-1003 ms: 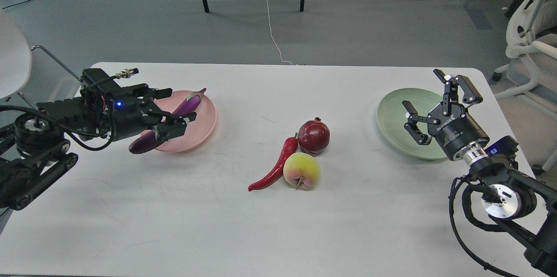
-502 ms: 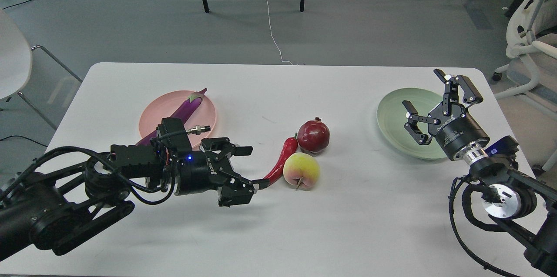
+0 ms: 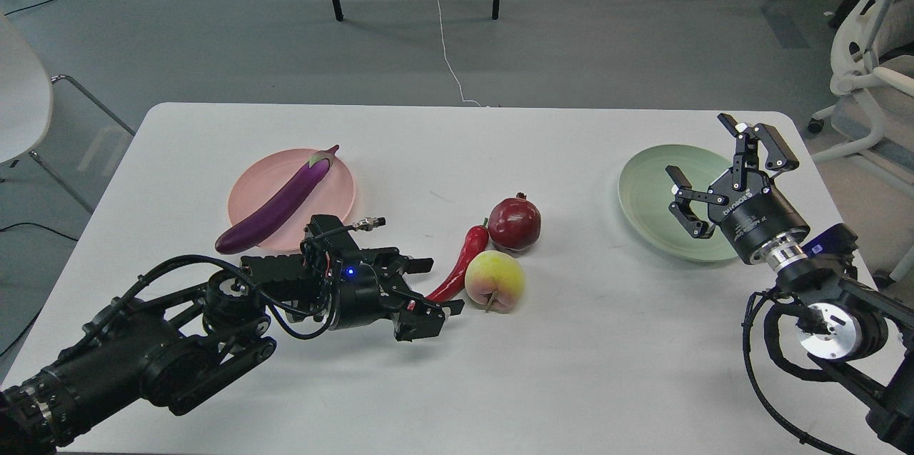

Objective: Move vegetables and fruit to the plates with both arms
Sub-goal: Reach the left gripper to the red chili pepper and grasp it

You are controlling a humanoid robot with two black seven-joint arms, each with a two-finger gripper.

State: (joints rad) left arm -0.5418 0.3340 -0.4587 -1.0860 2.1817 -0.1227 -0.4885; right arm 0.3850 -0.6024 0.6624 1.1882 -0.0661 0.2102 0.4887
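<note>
One of four is done: the eggplant (image 3: 282, 199) lies on the pink plate (image 3: 335, 187), while chili (image 3: 457, 269), pomegranate (image 3: 514, 223) and peach (image 3: 495, 281) wait on the counter (image 3: 571, 369), the green plate (image 3: 646, 191) bare, the left pincer (image 3: 435, 287) open around the chili's tail, and the right pincer (image 3: 714, 180) open, empty.

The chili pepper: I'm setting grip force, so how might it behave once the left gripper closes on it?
The chili pepper looks glossy, so it may slip between the left gripper's fingers. Long and curved, once gripped near its tail, it could swing. It touches the peach, which might roll.
</note>
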